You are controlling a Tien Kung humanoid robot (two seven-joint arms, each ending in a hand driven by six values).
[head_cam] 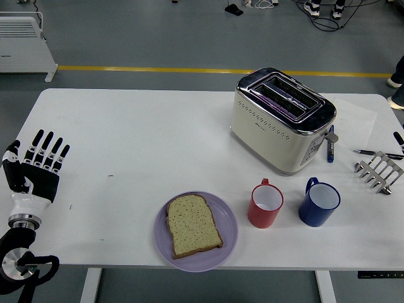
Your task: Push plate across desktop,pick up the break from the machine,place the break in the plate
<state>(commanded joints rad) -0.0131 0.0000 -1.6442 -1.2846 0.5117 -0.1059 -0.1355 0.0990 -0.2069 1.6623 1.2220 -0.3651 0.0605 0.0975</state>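
Fingers spread and empty, your left hand point(35, 169) hovers at the tabletop's point(139, 139) left edge. Bread point(192, 225) already lies on the purple plate point(163, 237); the toaster point(282, 120) looks empty. Keep clear, bump nothing.

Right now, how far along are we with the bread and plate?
It looks finished: the bread slice lies flat on the purple plate near the table's front edge, and the toaster slots show nothing sticking up. The left hand is open at the left edge, holding nothing. The right hand barely shows. Nothing obvious remains.
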